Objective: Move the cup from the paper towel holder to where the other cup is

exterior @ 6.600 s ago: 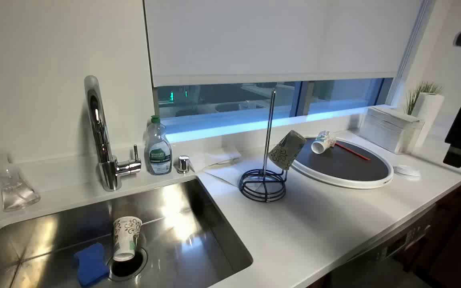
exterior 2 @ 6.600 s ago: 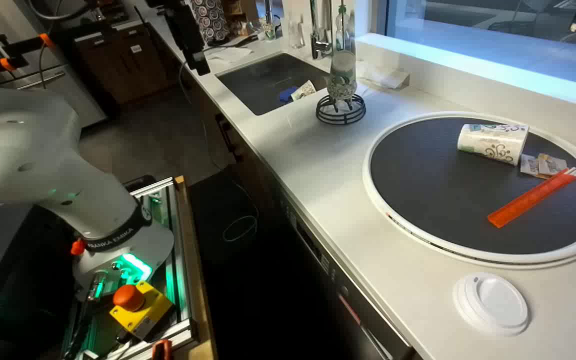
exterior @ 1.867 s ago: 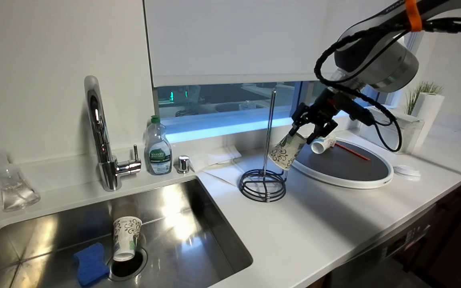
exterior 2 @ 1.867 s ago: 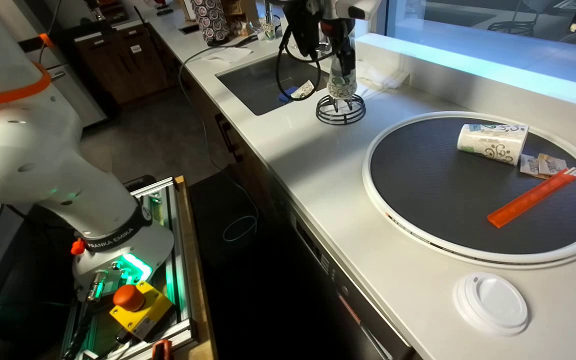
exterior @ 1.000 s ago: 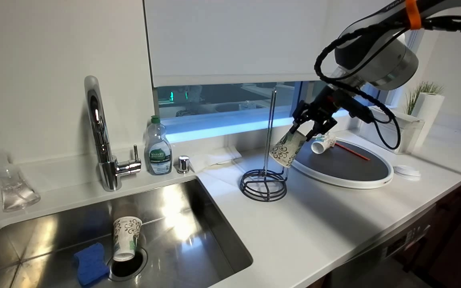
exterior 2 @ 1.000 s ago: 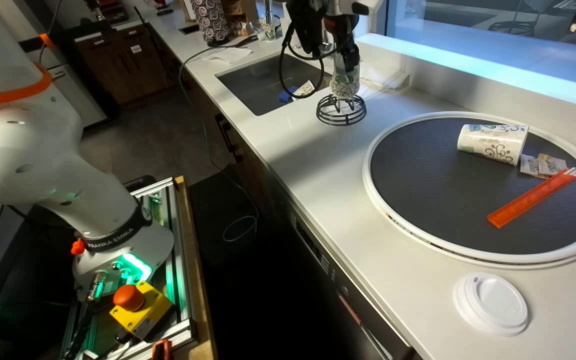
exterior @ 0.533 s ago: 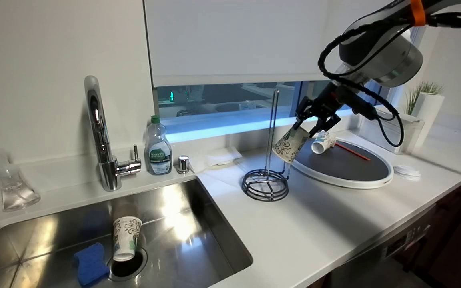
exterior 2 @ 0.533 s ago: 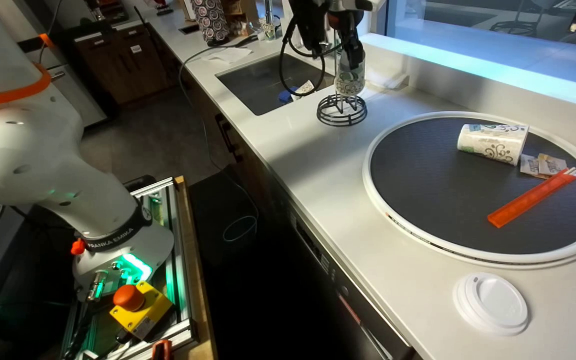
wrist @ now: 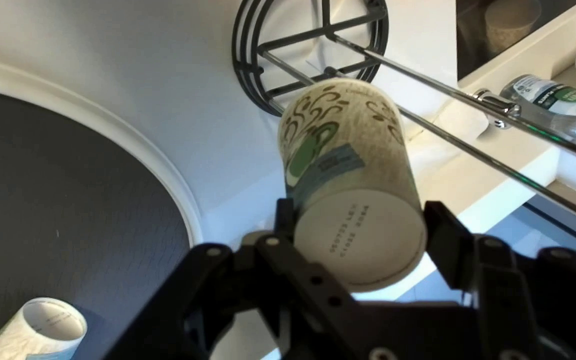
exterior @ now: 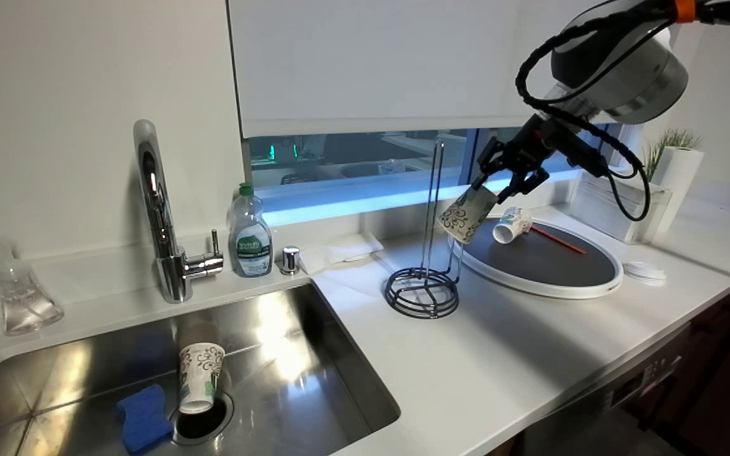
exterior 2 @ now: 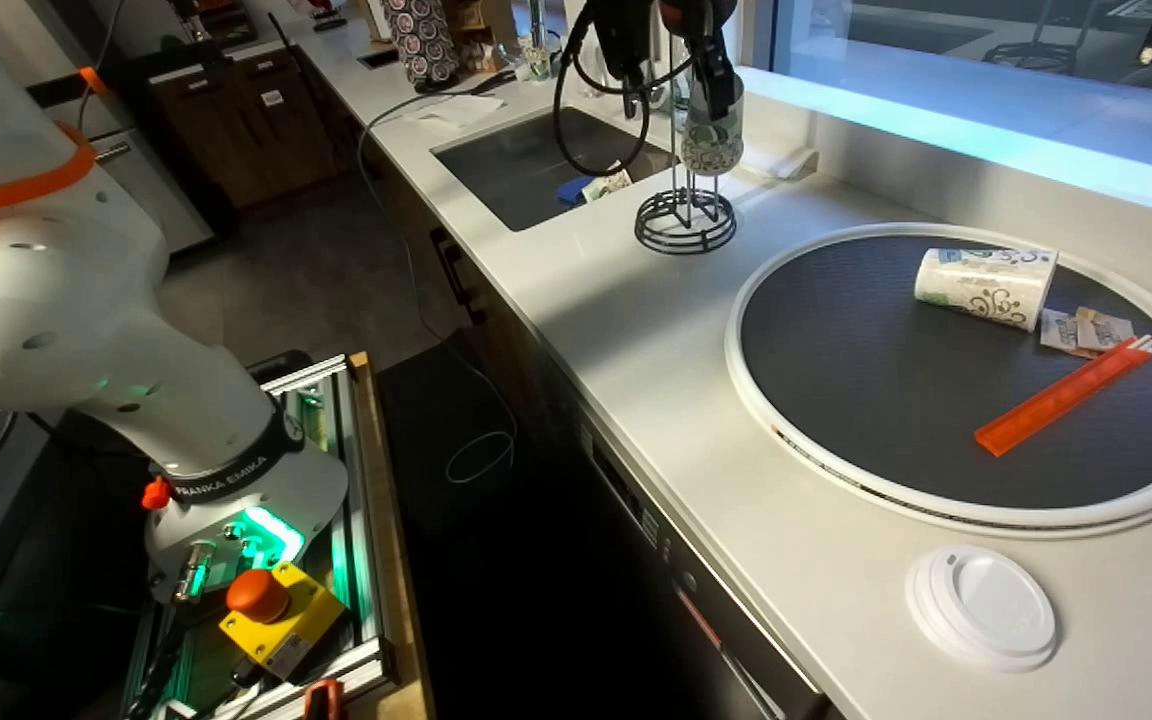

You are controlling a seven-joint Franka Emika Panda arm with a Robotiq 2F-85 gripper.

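White tabletop carries a round dark tray and, near it, the wire paper towel holder. At the holder, the pincer pinches the cup, which is off the tabletop, tilted and mouth-down. Material appears to be thin patterned paper: expect a light, easily dented body with a smooth, slightly slippery surface. Grip opposite sides of the wall next to the closed base, probably the stiffest zone, as here; apply light force. Whether the mouth is fully clear of the holder cannot be confirmed.
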